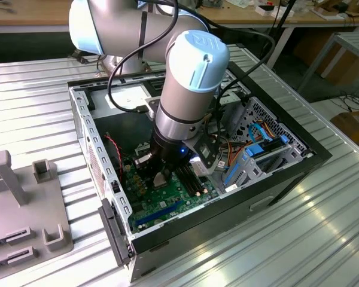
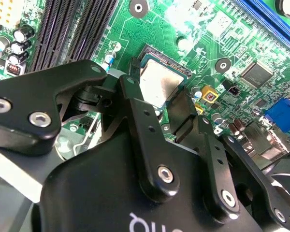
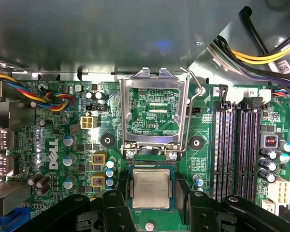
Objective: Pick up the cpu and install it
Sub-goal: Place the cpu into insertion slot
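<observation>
The cpu [image 3: 151,188], a flat square chip with a pale silver top, lies level over the socket on the green motherboard [image 3: 203,164]. My gripper [image 3: 151,194] straddles it, with a black finger against each of two opposite edges, so it is shut on the chip. In the second wrist view the cpu [image 2: 157,82] shows between the same fingers [image 2: 131,84], low at the socket; I cannot tell whether it is fully seated. The socket's silver load plate [image 3: 153,79] is flipped open beyond the chip. In the exterior view the gripper [image 1: 167,173] reaches down inside the open computer case [image 1: 275,173].
Long black memory slots [image 3: 237,150] run beside the socket, and the retention lever [image 3: 188,111] stands open. Coloured cable bundles [image 3: 53,99] hang near the board's edge. Drive bays with blue parts [image 1: 257,152] fill one end of the case. A grey fixture [image 1: 24,203] sits on the exterior view's left.
</observation>
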Controlling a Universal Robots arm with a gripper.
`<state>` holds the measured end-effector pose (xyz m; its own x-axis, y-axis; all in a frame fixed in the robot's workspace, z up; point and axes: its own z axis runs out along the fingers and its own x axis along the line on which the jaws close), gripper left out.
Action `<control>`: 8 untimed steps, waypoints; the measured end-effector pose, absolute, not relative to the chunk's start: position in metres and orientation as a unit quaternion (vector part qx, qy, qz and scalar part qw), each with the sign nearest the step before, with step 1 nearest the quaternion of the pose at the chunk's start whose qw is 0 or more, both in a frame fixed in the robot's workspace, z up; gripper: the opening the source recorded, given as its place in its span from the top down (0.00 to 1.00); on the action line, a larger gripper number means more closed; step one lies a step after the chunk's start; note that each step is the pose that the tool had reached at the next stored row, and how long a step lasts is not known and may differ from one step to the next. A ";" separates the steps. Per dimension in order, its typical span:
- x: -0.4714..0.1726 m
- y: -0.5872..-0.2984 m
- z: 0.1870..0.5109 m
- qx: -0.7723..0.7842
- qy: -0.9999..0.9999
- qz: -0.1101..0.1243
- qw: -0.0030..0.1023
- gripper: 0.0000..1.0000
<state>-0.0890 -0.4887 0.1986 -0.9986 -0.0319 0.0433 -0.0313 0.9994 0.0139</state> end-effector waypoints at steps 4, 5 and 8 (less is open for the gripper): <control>-0.089 -0.489 0.199 0.013 -1.000 -0.007 0.022 0.53; -0.089 -0.489 0.199 0.013 -1.000 -0.007 0.022 0.53; -0.089 -0.489 0.198 0.011 -1.000 -0.007 0.022 0.53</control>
